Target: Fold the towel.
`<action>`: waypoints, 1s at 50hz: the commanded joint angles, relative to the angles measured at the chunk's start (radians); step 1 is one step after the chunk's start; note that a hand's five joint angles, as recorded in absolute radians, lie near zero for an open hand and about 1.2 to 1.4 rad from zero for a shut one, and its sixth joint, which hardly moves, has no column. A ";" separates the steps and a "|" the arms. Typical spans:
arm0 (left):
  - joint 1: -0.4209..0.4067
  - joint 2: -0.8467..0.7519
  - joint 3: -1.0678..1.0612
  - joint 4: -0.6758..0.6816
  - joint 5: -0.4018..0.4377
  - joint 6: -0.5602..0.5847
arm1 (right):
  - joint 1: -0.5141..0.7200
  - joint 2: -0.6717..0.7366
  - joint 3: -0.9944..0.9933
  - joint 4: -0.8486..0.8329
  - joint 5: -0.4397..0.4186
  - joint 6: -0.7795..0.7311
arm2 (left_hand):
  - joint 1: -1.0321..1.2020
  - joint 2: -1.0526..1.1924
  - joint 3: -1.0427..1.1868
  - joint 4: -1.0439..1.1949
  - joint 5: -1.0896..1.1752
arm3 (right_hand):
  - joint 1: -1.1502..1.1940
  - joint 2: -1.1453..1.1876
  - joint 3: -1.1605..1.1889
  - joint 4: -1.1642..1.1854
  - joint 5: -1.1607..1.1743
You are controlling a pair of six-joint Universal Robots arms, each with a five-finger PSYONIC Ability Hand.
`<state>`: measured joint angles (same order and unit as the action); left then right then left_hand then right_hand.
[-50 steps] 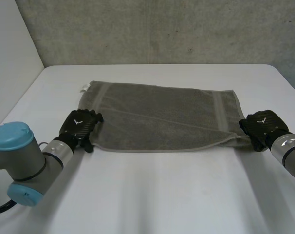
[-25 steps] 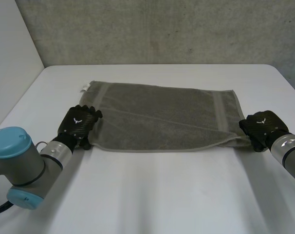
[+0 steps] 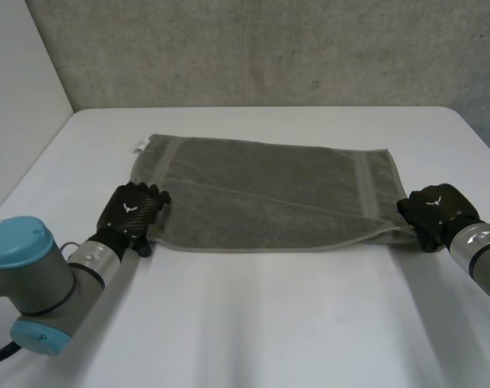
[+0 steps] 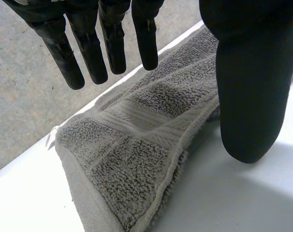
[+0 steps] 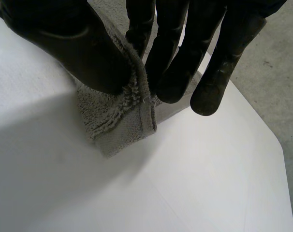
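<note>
Since the grey-brown terry-cloth towel point(image 3: 269, 190) is soft, light and limp, it will likely sag and drape wherever it is not held, though its looped pile should give the fingers good purchase. I judge the two near corners, by the hemmed edge, the best places to take it. It lies spread flat and lengthwise on the white table point(image 3: 253, 323), somewhat nearer the table's far edge than its near one. The black right hand point(image 3: 435, 212) has the towel's near right corner pinched between thumb and fingers, the cloth raised a little there. The black left hand point(image 3: 130, 208) is at the near left corner, fingers straight and thumb apart, the corner lying loose between them, ungrasped. It would need to close before any lift, or the fold may skew.
</note>
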<state>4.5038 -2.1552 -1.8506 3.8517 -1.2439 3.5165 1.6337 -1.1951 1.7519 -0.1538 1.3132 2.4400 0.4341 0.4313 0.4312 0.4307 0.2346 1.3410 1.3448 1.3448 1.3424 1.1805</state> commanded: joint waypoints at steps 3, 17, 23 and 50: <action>0.000 0.000 0.001 -0.003 0.000 0.001 | 0.000 -0.001 0.001 0.000 0.003 0.001 | 0.076 0.079 0.079 0.079 0.101 | 0.055 0.052 0.051 0.054 0.041; 0.000 0.003 -0.016 -0.004 0.001 0.002 | 0.000 -0.001 0.001 0.000 0.005 -0.001 | 0.082 0.085 0.085 0.085 0.107 | 0.055 0.052 0.051 0.054 0.041; 0.002 0.005 -0.021 -0.006 0.000 0.002 | 0.000 -0.001 0.001 0.000 0.005 -0.001 | 0.099 0.102 0.102 0.103 0.124 | 0.055 0.052 0.051 0.054 0.041; 0.002 0.009 -0.018 -0.003 0.000 -0.001 | 0.000 -0.001 0.003 0.000 0.006 -0.002 | 0.798 0.801 0.801 0.802 0.823 | 0.055 0.052 0.051 0.054 0.041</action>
<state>4.5053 -2.1445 -1.8684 3.8451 -1.2425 3.5157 1.6337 -1.1965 1.7541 -0.1537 1.3183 2.4379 1.0745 1.0787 1.0773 1.0787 0.2346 1.3410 1.3448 1.3448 1.3424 1.1805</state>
